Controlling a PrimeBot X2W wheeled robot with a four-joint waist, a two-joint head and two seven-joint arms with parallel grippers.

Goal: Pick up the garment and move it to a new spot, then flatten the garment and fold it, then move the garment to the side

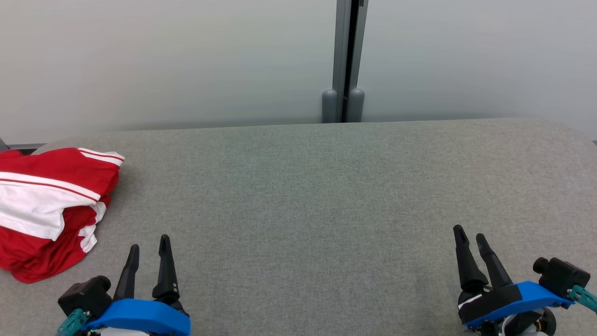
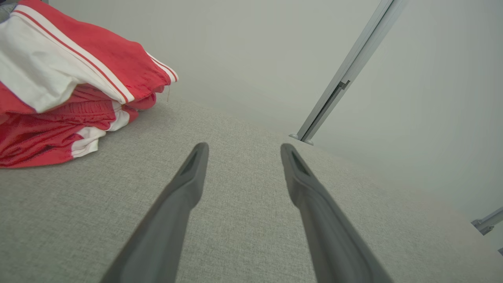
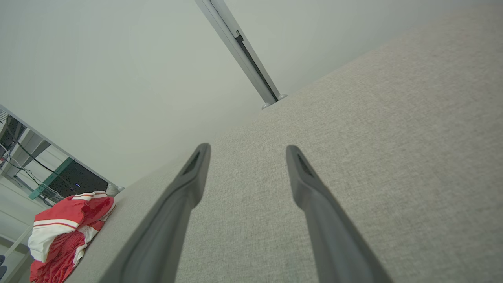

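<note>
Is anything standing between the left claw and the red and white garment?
Nothing visible does. The left claw is open above the grey table, and the garment lies bunched to its left, apart from it.

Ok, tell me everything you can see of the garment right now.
The garment is red with broad white panels and thin stripes, and the cloth looks soft. It lies bunched in a loose, layered heap, not flat, at the left end of the grey table, resting on its surface. Nothing grips it: the left gripper stands open nearby, clear of it.
</note>
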